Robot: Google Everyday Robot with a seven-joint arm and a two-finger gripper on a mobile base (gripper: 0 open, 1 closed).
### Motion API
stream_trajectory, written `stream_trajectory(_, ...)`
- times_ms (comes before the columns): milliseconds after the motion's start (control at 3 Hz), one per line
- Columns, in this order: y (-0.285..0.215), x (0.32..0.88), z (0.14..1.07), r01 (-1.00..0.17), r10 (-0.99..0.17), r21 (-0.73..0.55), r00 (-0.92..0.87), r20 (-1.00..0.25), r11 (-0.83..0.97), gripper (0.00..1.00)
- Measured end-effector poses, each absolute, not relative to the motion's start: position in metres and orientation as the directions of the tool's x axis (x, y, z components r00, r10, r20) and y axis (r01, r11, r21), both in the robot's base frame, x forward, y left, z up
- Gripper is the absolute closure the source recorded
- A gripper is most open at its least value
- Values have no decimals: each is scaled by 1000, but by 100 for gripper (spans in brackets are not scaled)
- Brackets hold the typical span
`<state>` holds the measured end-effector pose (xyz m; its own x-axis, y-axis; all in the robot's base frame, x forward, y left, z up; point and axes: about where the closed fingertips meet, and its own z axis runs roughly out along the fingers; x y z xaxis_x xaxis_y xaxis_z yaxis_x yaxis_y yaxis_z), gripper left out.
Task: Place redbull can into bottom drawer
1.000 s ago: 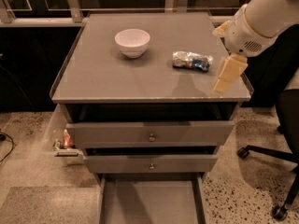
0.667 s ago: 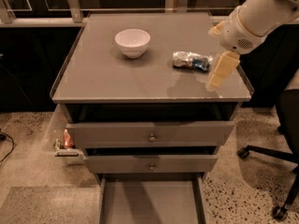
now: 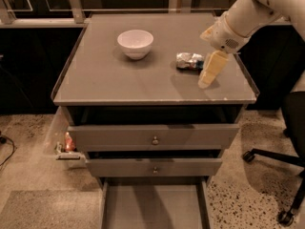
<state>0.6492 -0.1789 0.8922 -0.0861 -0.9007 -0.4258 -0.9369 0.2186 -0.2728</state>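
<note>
The redbull can (image 3: pixel 188 60) lies on its side on the grey cabinet top (image 3: pixel 119 82), right of centre. It is small, crinkled and silver with blue patches. My gripper (image 3: pixel 208 73) hangs from the white arm that comes in from the upper right. It is just to the right of the can and low over the top, with its tip a little nearer the front edge than the can. The bottom drawer (image 3: pixel 152 208) is pulled out at the foot of the cabinet, and its flat grey floor is bare.
A white bowl (image 3: pixel 136 43) stands on the top, left of the can. Two knobbed drawers (image 3: pixel 155 140) stand slightly pulled out above the bottom drawer. An office chair base (image 3: pixel 281 163) stands on the floor at the right. A small holder (image 3: pixel 66 146) hangs on the cabinet's left side.
My arm has moved left and a little toward the can, so the gripper is now close beside it. The can, bowl and drawers have not moved.
</note>
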Motion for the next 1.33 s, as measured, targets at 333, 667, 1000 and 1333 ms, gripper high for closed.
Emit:
stream_trajectory(333,-174,670,879,-946,-897,-248,-85,-434,210,0)
stream_trajectory(667,-177,688,872,-948,-894,-236,-93,-438,214,0)
stream_trajectory(1000,-184,701,864,-948,-890,-226,-106,-443,226,0)
stream_trajectory(1333,-196,710,855,-948,-885,-206,-131,-447,244,0)
